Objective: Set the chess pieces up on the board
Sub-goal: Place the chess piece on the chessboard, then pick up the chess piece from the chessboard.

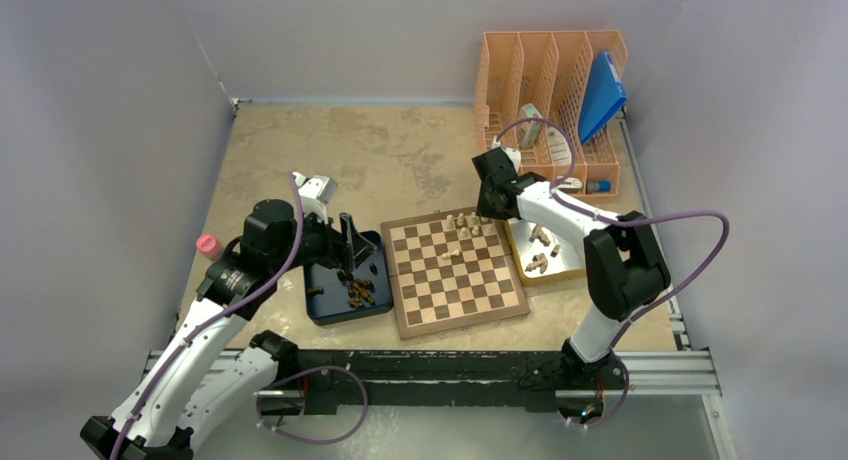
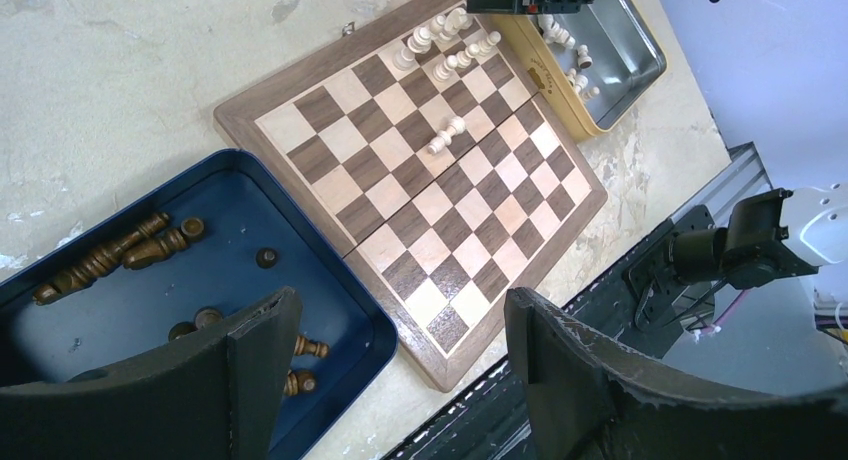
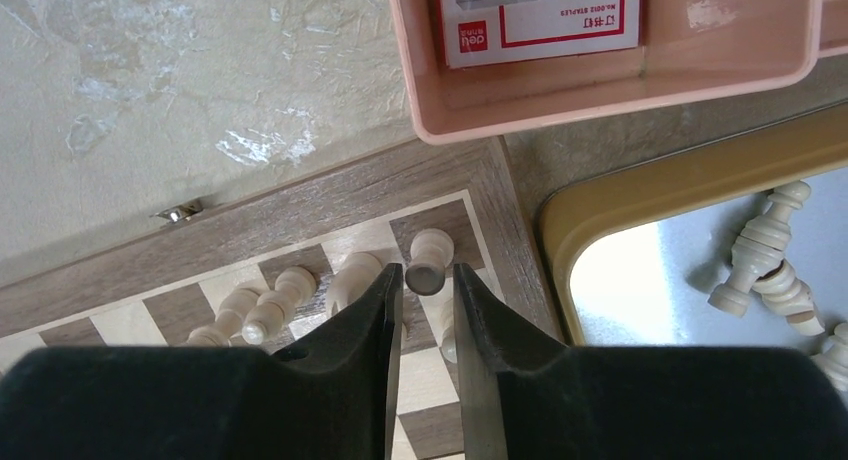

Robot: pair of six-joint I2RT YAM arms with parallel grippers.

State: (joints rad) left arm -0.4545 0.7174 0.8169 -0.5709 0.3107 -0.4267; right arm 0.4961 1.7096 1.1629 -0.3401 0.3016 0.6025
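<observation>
Right arm [image 1: 560, 212] reaches past the yellow tray [image 3: 640, 180] to the far right corner of the board [image 1: 455, 280]. Right jaws are narrow and point down at the corner square. One pale piece [image 3: 430, 252] stands there, its top right between the tips. Any gap to the pads is a sliver at best, so we can't tell if they grip it or just flank it.

More pale pieces [image 3: 283, 292] stand just left of it along the same far edge, packed close. A lone pale piece [image 2: 447, 135] sits further in toward the middle of the board, apart from that group. We can't tell from either view if it is upright. The other pale pieces [image 3: 762, 260] lie loose on their sides in the yellow tray, just beside the board's right edge.

Left arm [image 1: 270, 235] hangs over the blue tray [image 2: 200, 290], just beside the board's left edge. Left jaws are wide, nothing between them. Dark pieces [image 2: 110, 258] lie in that tray, several on their sides.

Orange rack [image 1: 548, 65] stands at the far right of the table [image 1: 350, 150], behind the yellow tray. A white and red box [image 3: 540, 15] sits in its near compartment.
</observation>
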